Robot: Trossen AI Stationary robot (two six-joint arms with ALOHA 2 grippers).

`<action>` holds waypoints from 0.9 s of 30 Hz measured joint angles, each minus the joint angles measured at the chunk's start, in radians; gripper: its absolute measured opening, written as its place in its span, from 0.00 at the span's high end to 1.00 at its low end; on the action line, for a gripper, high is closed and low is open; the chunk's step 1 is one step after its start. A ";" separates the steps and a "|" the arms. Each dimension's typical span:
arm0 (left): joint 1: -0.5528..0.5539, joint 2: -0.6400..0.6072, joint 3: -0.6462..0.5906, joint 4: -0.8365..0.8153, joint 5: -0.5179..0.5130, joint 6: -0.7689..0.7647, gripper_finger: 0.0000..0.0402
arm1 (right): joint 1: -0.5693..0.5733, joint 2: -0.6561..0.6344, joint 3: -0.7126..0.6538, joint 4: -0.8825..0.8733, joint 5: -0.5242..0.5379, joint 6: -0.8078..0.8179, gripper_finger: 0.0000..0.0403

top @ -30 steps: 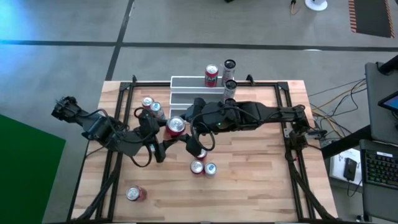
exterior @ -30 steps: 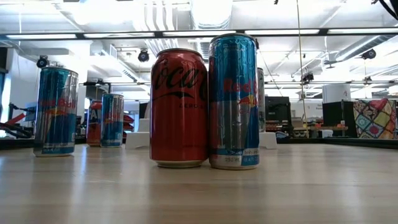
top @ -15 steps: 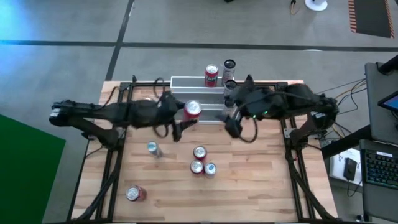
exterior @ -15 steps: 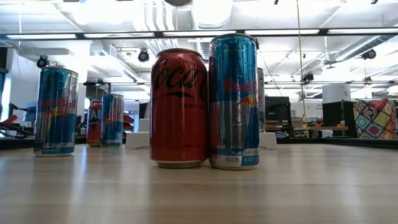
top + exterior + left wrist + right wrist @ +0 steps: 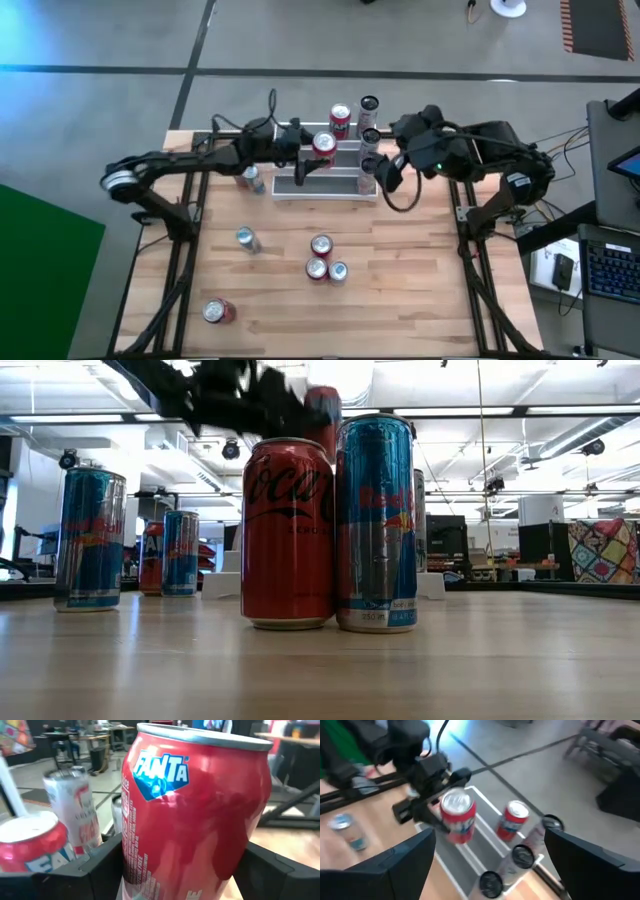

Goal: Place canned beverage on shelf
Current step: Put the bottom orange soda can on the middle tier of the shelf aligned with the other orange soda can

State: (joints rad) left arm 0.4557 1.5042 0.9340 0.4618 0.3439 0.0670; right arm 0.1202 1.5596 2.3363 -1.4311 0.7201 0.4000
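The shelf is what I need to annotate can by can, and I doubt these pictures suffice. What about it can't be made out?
- Whether the Fanta can has touched the shelf: the left end effector covers that spot from above.
- The shelf's steps in the low view: the cola can and blue can block them.
- The slim cans' labels: blurred in the right wrist view.

Left gripper [image 5: 318, 158] clamped on its load, right gripper [image 5: 385, 172] empty, fingers wide apart.
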 joint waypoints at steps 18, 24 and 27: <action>0.118 0.379 0.161 0.177 0.204 0.051 0.28 | -0.211 -0.050 0.000 -0.087 -0.014 -0.006 0.10; 0.119 0.415 0.178 0.185 0.248 0.054 0.28 | -0.228 -0.064 0.000 -0.086 -0.016 -0.007 0.10; 0.122 0.432 0.171 0.175 0.247 0.056 0.28 | -0.236 -0.073 0.000 -0.086 -0.017 -0.007 0.10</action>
State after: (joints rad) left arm 0.5774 1.9360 1.1053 0.6372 0.5910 0.1226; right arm -0.1157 1.4866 2.3360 -1.5173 0.7035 0.3931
